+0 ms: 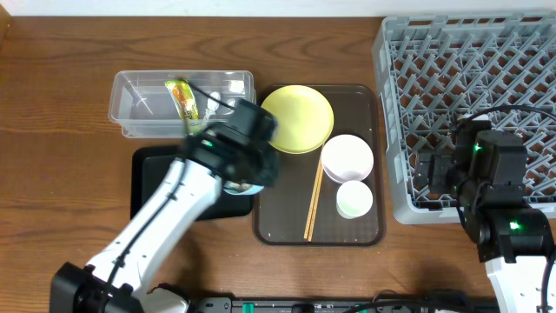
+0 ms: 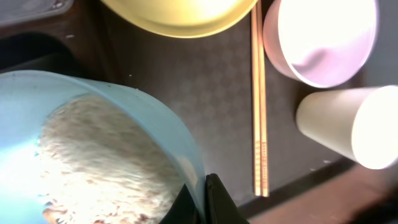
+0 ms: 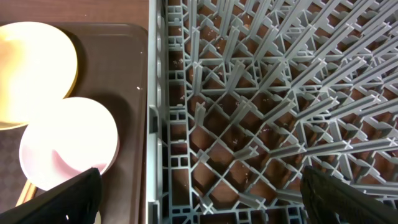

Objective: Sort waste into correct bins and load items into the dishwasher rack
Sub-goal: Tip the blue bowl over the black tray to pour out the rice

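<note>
My left gripper [image 2: 200,198] is clenching the rim of the light blue bowl [image 2: 137,112], with the rice scraps [image 2: 99,162] heaped inside it just left of my jaws. The chopsticks [image 2: 259,112], white bowl [image 2: 323,37] and cup [image 2: 348,127] are lying to the right of the jaws, and the yellow plate [image 2: 180,12] ahead of them. My right gripper [image 3: 205,196] is hanging with its jaws released and spread wide over the near edge of the dishwasher rack [image 3: 261,124].

Yellow plate [image 1: 297,118], light blue bowl [image 2: 22,162], grey lattice rack [image 1: 469,69].
</note>
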Controlling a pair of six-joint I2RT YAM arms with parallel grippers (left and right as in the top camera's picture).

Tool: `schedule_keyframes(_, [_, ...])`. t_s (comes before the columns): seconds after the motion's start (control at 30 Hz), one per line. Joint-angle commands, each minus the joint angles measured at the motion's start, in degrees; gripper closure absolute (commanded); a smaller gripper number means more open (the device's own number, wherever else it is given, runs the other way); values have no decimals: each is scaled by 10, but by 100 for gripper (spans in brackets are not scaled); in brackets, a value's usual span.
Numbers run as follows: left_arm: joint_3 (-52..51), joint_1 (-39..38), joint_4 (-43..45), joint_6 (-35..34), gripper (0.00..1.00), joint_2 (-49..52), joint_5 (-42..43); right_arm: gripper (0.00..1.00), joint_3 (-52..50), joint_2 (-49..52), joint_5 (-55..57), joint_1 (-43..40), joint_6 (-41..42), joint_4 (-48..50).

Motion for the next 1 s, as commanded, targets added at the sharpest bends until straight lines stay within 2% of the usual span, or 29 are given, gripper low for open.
schedule_keyframes(0.0, [-27, 79, -3, 74, 94, -1, 195, 1, 11, -1, -2, -4, 6, 0])
schedule_keyframes(0.27, [-116, 281, -3, 202, 94, 13, 488, 1, 11, -1, -2, -4, 6, 0])
schedule_keyframes(0.53, [-165, 406, -3, 209, 94, 63, 686, 1, 11, -1, -2, -4, 6, 0])
schedule_keyframes(0.77, [-166, 452, -3, 77, 94, 103, 695, 1, 11, -1, -2, -4, 6, -3])
schedule_keyframes(0.97, [-166, 479, -3, -93, 94, 107, 695, 1, 11, -1, -2, -4, 6, -3])
